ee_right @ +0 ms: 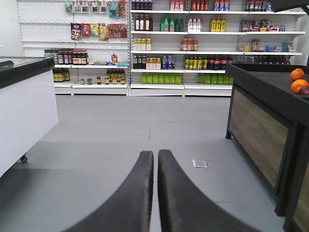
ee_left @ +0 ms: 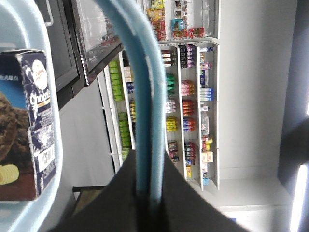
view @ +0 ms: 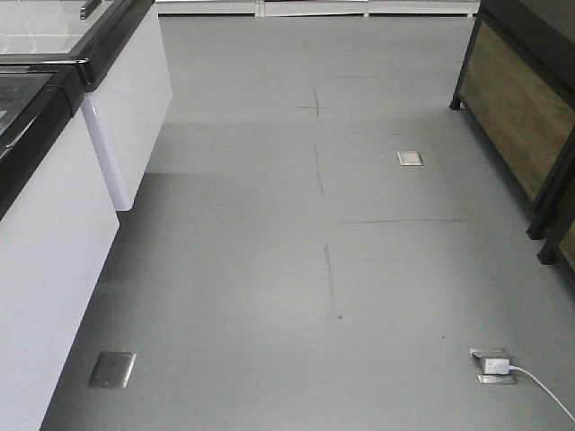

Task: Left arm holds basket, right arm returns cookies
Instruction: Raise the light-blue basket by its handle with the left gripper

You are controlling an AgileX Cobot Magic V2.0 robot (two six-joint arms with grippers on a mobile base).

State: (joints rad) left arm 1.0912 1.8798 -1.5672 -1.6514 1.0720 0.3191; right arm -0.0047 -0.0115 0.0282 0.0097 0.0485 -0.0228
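In the left wrist view my left gripper is shut on the basket's light blue hoop handle, which runs up between the two black jaws. The basket rim curves down the left edge of that view. Inside it stands the cookies carton, dark navy with a chocolate cookie picture. My right gripper is shut with only a thin slit between its black fingers and nothing in them; it points along the aisle floor toward the shelves. Neither arm appears in the front view.
White chest freezers line the left of the aisle. A black-framed wooden stand with oranges is on the right. Stocked shelves close the far end. A floor socket with a white plug lies at the near right.
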